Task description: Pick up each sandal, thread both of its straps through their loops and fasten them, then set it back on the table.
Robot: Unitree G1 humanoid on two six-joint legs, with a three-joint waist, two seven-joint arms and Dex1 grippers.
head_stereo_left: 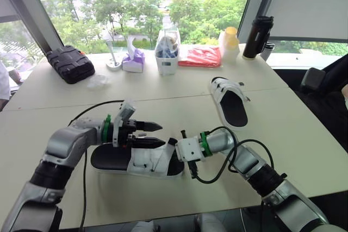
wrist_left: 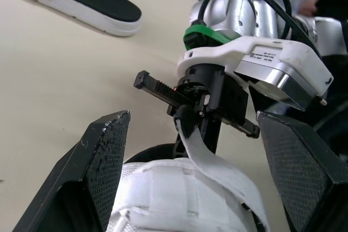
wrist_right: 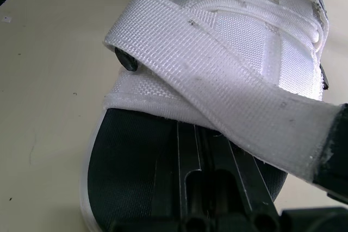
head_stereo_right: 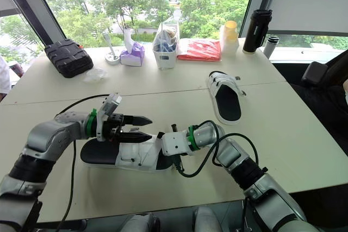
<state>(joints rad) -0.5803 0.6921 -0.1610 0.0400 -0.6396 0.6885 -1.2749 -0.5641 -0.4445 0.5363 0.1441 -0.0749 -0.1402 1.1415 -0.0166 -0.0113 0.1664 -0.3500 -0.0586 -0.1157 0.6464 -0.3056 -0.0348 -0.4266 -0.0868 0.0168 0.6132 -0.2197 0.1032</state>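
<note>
My right pincer (head_stereo_left: 175,146) is shut under the strap (wrist_left: 202,153), left pincer (head_stereo_left: 156,134) apart over the sandal (head_stereo_left: 111,158), which lies lengthwise along the desk's (head_stereo_left: 304,134) near edge.

The cream desk (head_stereo_left: 293,134) is two tops joined by a seam running side to side. Along its far edge, left to right, sit a black case (head_stereo_left: 69,63), a crumpled clear wrapper (head_stereo_left: 98,81), a white stand (head_stereo_left: 113,58), a purple tissue pack (head_stereo_left: 133,61), a white tub (head_stereo_left: 167,52), a red packet (head_stereo_left: 199,57), a yellow-topped bottle (head_stereo_left: 229,43) and a black flask (head_stereo_left: 258,37). The near sandal (head_stereo_left: 136,160) lies by the front edge. The second sandal (head_stereo_left: 229,101) lies right of centre, across the seam.
</note>
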